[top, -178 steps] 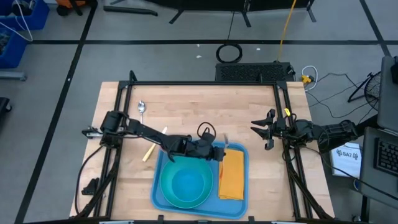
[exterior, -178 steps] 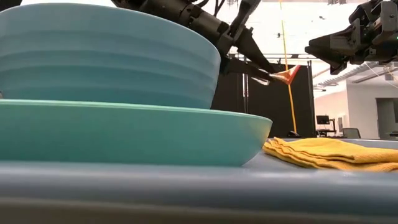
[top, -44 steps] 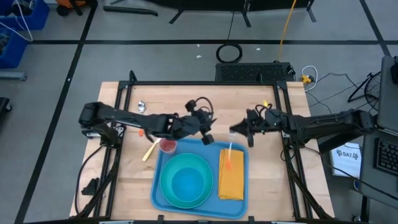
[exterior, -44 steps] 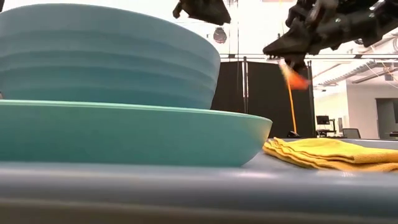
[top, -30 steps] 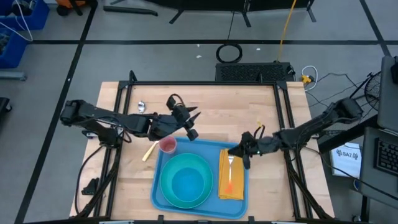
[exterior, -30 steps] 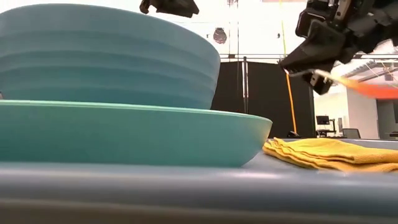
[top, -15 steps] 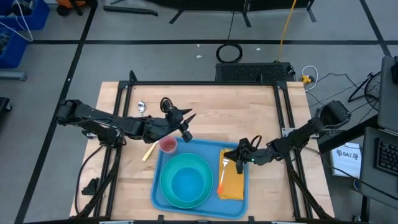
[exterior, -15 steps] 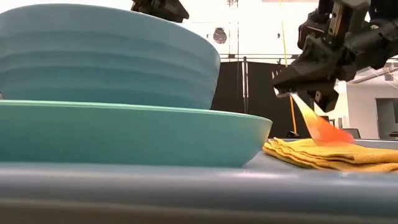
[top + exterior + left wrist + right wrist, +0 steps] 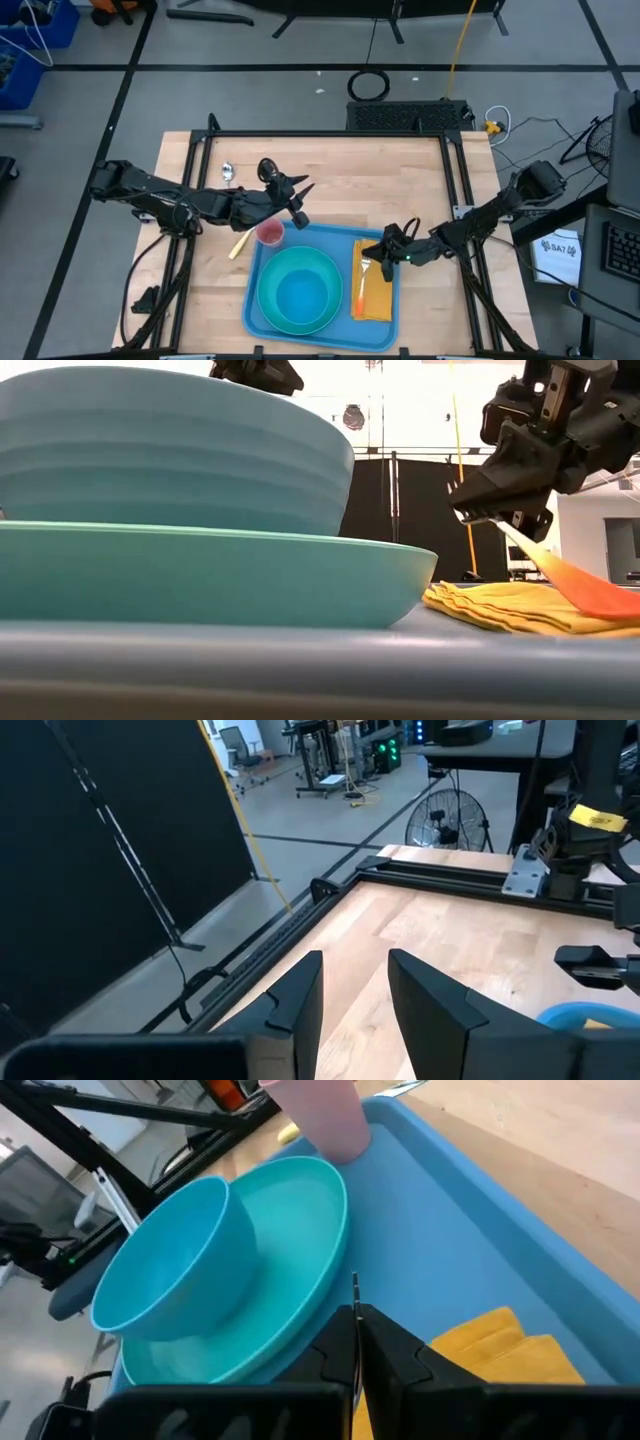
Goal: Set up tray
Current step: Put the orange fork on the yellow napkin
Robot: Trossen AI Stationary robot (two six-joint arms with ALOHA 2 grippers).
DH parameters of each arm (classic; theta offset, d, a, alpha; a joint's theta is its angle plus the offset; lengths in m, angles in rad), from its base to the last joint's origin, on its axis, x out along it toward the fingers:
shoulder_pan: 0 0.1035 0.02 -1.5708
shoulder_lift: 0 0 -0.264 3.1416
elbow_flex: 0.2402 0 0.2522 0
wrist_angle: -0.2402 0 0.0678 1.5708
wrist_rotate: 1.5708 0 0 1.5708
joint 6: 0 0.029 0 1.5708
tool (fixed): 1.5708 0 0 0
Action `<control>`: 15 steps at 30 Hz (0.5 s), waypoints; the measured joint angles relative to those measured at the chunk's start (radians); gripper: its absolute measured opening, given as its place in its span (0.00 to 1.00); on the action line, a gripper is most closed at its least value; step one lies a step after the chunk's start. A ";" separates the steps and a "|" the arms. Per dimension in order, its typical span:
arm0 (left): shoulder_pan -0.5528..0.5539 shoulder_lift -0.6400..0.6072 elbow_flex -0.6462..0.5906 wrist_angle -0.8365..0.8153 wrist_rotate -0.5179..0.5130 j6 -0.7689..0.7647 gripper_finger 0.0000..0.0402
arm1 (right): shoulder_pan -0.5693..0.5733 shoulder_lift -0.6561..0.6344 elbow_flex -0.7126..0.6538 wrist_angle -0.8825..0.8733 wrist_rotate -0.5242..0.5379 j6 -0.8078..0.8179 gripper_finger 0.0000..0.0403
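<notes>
The blue tray (image 9: 322, 241) sits at the near edge of the worktop (image 9: 340, 170). On it are a teal plate (image 9: 265, 300) with a bowl (image 9: 298, 297), a pink cup (image 9: 269, 234) in the far left corner, and a yellow napkin (image 9: 376, 295) along the right rim. The right claw (image 9: 381, 259) pinches a fork (image 9: 362, 284) with an orange handle, tilted down onto the napkin. The left claw (image 9: 300, 203), fingers spread with nothing between them, hangs over bare wood just past the tray's far left corner.

Teal bowl (image 9: 298, 298) sits in the teal plate (image 9: 266, 309); yellow napkin (image 9: 377, 292) beside it, orange-handled fork (image 9: 362, 284) on top. Pink cup (image 9: 269, 234) in the tray's far left corner, metal spoon (image 9: 228, 171) on the wooden worktop (image 9: 370, 185).
</notes>
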 joint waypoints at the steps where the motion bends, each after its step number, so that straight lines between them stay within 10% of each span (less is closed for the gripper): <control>1: 0.000 0.000 0.000 0.000 -0.006 0.000 0.30 | 0.000 -0.001 0.000 -0.009 0.000 0.000 0.00; 15: 0.000 0.000 0.000 0.000 -0.012 -0.009 0.30 | -0.002 -0.001 0.000 -0.122 0.005 0.051 0.08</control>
